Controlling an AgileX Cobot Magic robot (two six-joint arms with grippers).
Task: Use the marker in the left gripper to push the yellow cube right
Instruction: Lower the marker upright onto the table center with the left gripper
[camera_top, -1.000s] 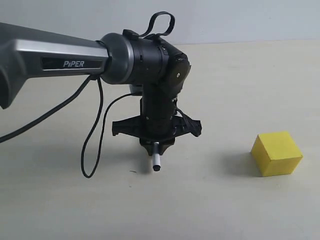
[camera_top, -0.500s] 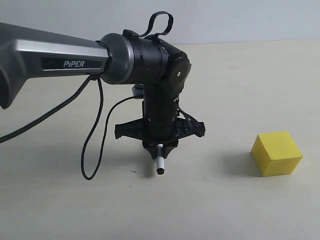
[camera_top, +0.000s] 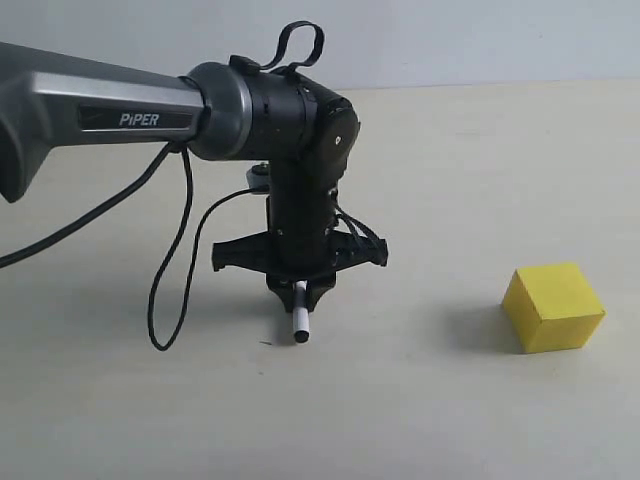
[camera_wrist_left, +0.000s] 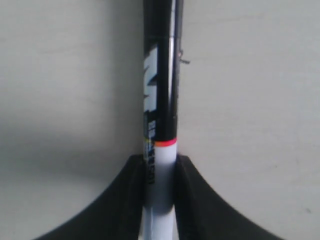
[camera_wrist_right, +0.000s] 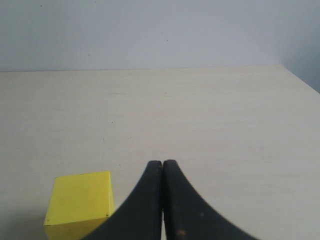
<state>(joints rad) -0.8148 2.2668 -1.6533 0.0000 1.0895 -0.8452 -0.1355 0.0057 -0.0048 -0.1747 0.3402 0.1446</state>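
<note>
While my left end effector pinches the marker roughly level just above the counter | yellow cube well apart to its right, facing edge unobstructed | bare counter between | my right end effector pressed together, empty, near cube.

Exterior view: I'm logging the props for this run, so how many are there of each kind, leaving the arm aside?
marker: 1
yellow cube: 1
Total: 2
</note>
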